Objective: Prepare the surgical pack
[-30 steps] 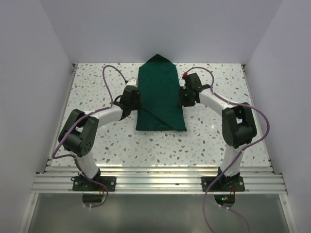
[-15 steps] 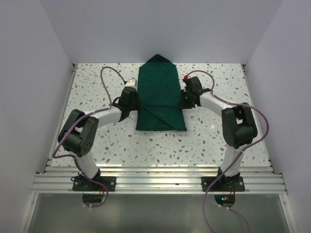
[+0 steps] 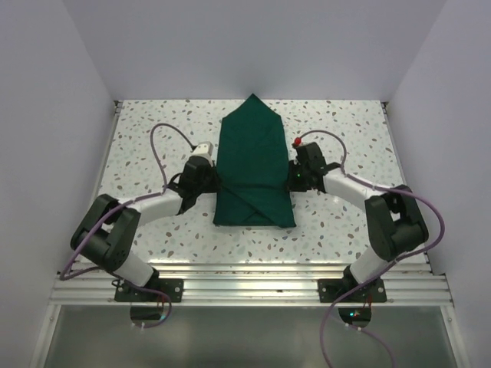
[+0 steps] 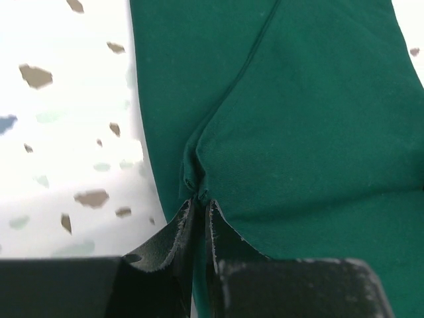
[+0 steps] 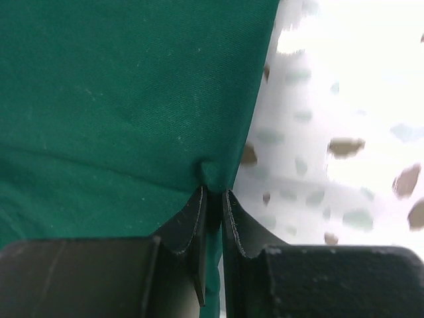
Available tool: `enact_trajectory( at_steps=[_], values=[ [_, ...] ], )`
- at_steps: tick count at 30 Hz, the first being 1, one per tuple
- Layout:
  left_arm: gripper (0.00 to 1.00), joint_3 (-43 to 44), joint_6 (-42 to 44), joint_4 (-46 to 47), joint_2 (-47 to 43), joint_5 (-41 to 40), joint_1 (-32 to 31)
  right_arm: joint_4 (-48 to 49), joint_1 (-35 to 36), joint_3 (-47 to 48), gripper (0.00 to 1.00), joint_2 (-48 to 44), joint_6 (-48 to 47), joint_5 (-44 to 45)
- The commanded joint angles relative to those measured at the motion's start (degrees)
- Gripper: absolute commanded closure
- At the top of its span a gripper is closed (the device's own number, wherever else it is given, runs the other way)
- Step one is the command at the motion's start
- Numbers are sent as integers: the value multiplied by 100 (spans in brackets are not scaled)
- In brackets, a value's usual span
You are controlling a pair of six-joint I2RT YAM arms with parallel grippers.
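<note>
Top external view: green pack lies at middle of speckled table, far end folded to point. At its left edge, left gripper pinches fabric fold; at right edge, right gripper does likewise. Wrist views: cloth bunched between nearly closed jaws on both sides.

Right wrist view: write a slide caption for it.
Right gripper pinching the edge of the dark green drape above the speckled table.
</note>
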Motion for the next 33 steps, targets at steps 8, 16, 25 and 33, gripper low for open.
enact_trajectory(
  at_steps=[8, 16, 25, 33],
  values=[
    [100, -1218, -346, -405, -963, -256, -473, -582, 231, -1462, 77, -1701, 411, 293],
    [56, -1358, -329, -686, -1447, -362, -464, -1180, 231, -1165, 58, -2343, 411, 487],
    [13, -1174, -215, -1423, -2176, -696, -341, -969, -15, -50, 57, -1703, 226, 109],
    [2, -24, -13, -1444, -1810, -154, 607, -610, -770, 1654, 57, -227, 112, -787]
  ],
)
